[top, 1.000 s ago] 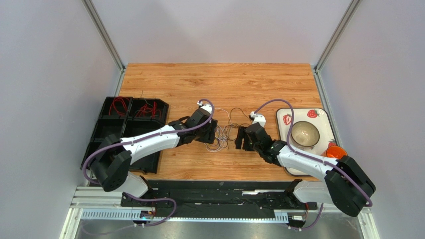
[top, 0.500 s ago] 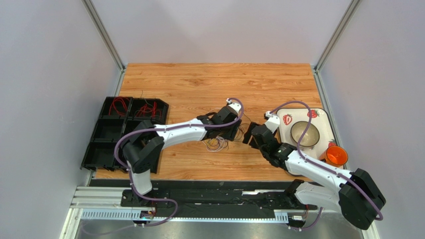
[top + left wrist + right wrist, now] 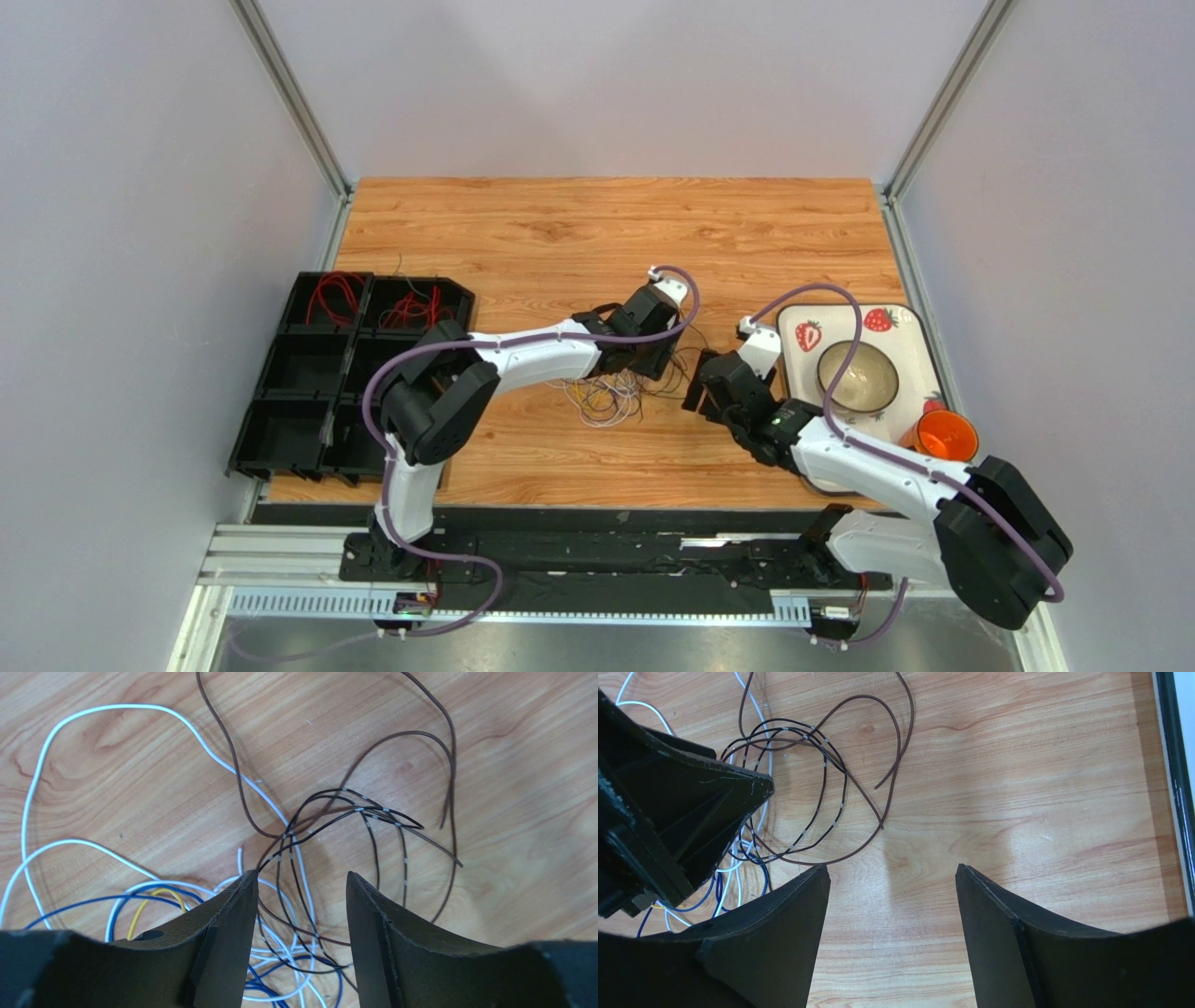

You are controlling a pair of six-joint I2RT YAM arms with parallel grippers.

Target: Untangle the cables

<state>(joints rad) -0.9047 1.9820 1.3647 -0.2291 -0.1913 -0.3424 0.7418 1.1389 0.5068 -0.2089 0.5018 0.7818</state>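
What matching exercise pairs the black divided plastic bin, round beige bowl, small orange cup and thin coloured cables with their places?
Things: 1 black bin; 2 beige bowl; 3 orange cup; 4 cables.
Places: A on the strawberry-print tray; B middle of the wooden table; C table's left edge; D tray's near right corner.
Pairs: 1-C, 2-A, 3-D, 4-B.

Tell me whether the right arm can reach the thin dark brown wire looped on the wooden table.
Probably yes: the right gripper hangs open, only bare wood between it and the thin dark brown wire.
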